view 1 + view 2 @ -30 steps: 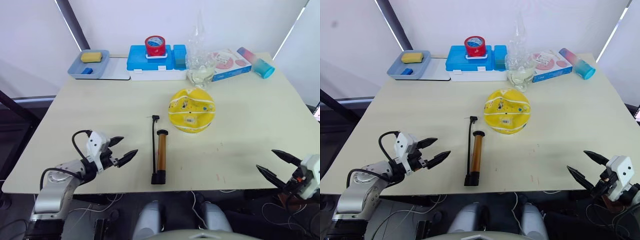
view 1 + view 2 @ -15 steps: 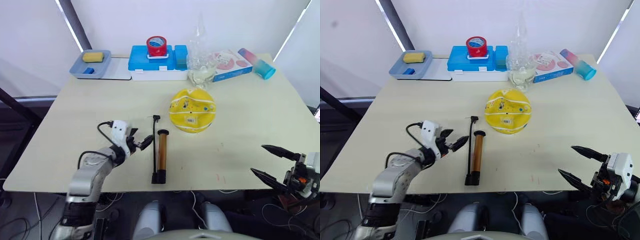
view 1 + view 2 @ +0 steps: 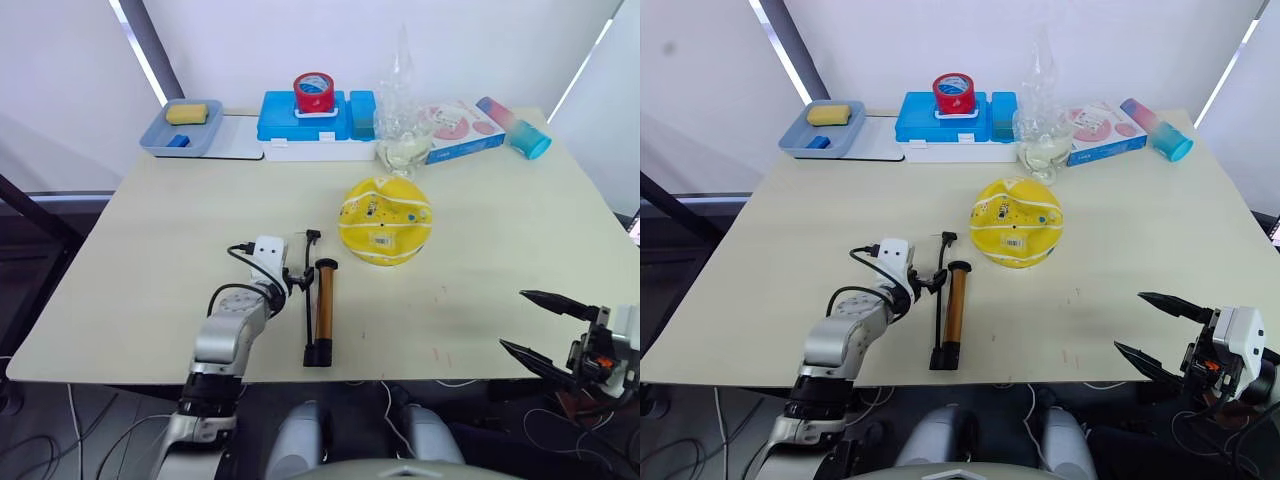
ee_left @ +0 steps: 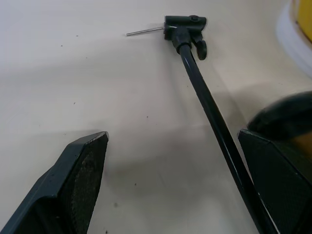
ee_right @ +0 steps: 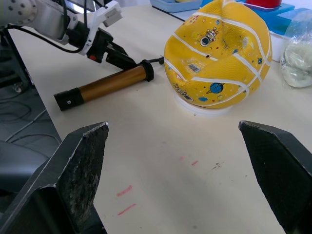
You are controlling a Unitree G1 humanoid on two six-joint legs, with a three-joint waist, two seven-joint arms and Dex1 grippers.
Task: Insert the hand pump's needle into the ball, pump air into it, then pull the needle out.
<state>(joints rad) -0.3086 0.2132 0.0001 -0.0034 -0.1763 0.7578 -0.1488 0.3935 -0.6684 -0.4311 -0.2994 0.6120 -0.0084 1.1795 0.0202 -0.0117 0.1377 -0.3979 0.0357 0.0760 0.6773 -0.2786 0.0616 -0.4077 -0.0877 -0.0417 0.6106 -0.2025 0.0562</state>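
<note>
Left gripper (image 3: 297, 279) has swung in from the table's near-left edge to sit right beside the hand pump (image 3: 322, 312), fingers spread around the hose; right gripper (image 3: 549, 328) has risen and shifted sideways, hanging off the near-right edge with fingers wide apart, holding nothing. Left eye view: pump lies flat near the front-centre of the table (image 3: 150, 250), its thin black hose (image 3: 307, 300) running alongside it, needle (image 3: 297, 237) at the far end pointing left. Ball (image 3: 384, 220) sits just beyond and right of the pump, apart from it (dented on top). Red tape roll (image 3: 312, 91) on a blue box (image 3: 300, 118) at the far edge, grey tray (image 3: 180, 135) to its left. Left wrist view: hose (image 4: 209, 109) passes between the spread fingers (image 4: 78, 185), close to the other pad, contact unclear; needle (image 4: 145, 31) bare on the table. Right wrist view: ball (image 5: 222, 53) rests on a white ring (image 5: 200, 106), pump (image 5: 105, 84) beside it.
</note>
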